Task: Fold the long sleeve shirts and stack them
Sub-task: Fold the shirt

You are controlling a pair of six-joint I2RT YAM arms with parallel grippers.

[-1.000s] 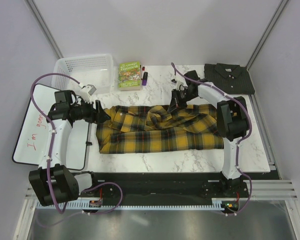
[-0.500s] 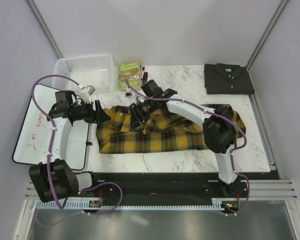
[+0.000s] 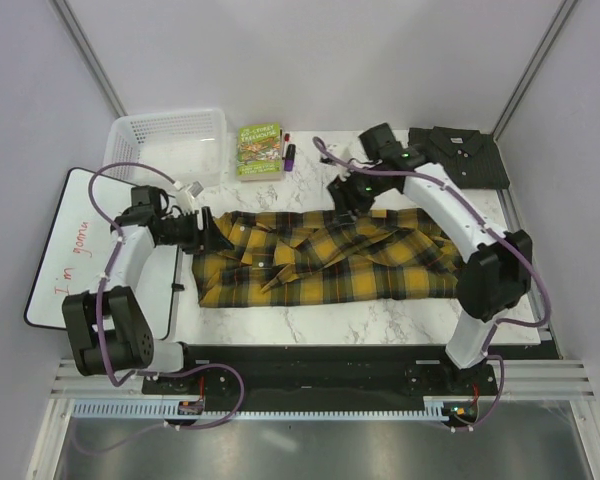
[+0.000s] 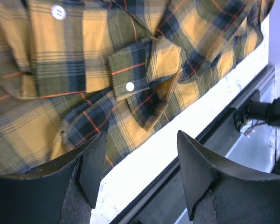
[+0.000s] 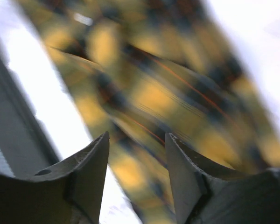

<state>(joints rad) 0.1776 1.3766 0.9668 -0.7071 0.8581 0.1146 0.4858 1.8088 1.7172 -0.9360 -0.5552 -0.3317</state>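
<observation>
Plaid shirt (image 3: 320, 260) lies rumpled mid-fold at centre, grey shirt (image 3: 458, 155) folded at far right. Left gripper (image 4: 140, 154) and right gripper (image 5: 137, 149) hover above the plaid, jaws apart, empty; a fresh edge grasp seems next.

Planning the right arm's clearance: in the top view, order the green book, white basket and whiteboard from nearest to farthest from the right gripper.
From the right gripper:
1. green book, at the back, slightly left.
2. white basket, back left corner.
3. whiteboard, far left edge.
</observation>
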